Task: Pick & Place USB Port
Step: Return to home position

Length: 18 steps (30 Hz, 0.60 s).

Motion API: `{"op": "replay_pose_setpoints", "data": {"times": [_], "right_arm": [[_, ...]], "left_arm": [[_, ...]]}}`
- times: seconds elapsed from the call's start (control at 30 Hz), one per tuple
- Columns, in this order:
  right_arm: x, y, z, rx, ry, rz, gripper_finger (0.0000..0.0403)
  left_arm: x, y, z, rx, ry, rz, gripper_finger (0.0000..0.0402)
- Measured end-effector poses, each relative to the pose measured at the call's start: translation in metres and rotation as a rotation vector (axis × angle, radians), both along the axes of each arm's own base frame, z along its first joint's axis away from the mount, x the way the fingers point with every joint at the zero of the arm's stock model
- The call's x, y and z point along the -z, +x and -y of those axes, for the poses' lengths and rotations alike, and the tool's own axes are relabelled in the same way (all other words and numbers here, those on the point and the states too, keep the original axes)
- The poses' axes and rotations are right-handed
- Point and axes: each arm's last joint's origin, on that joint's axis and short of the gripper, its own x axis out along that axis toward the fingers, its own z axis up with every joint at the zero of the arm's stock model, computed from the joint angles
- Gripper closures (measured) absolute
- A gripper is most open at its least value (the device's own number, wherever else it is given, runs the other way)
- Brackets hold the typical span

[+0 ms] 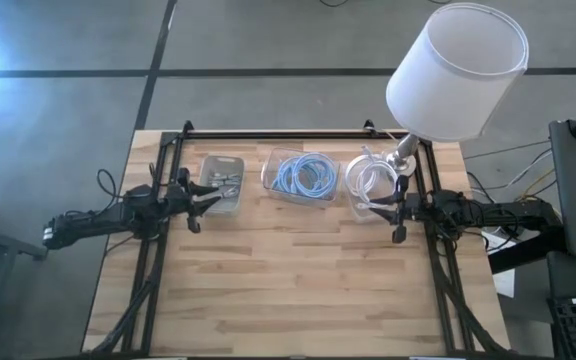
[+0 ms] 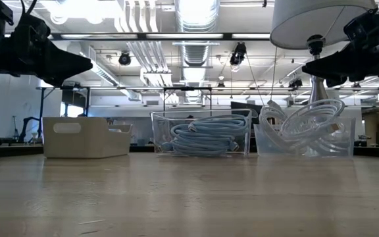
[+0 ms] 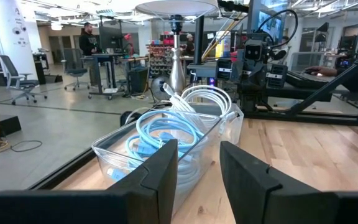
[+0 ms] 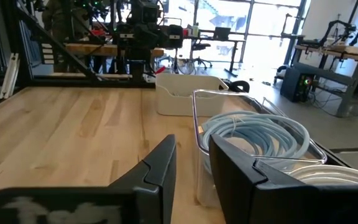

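Note:
A grey open bin (image 1: 223, 183) at the table's far left holds small metal parts (image 1: 228, 184); in the low view only its beige wall (image 2: 86, 137) shows. My left gripper (image 1: 200, 207) hovers open just near of that bin, above the table, with its fingers pointing toward the right side; its wrist view (image 3: 199, 162) shows nothing between the fingers. My right gripper (image 1: 398, 210) hovers open near the bin of white cables (image 1: 370, 180), fingers pointing toward the left side, also empty (image 4: 192, 165). In the low view both arms hang well above the tabletop.
A clear bin of blue cables (image 1: 303, 175) stands between the grey bin and the white-cable bin, all three along the far edge. A lamp with a white shade (image 1: 458, 70) stands at the far right corner. Bare wooden tabletop (image 1: 298, 280) fills the middle and near side.

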Motion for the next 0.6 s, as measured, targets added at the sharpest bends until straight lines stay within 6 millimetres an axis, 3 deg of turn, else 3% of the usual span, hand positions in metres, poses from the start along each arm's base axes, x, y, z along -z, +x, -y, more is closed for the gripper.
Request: {"op": "replay_pose_setpoints", "data": {"times": [0.6], "right_arm": [[0.0000,0.0000,0.0000,0.000,-0.002,0.000,0.0306]], "left_arm": [[0.0000,0.0000,-0.0001,-0.001,0.000,0.000,0.0277]]}}
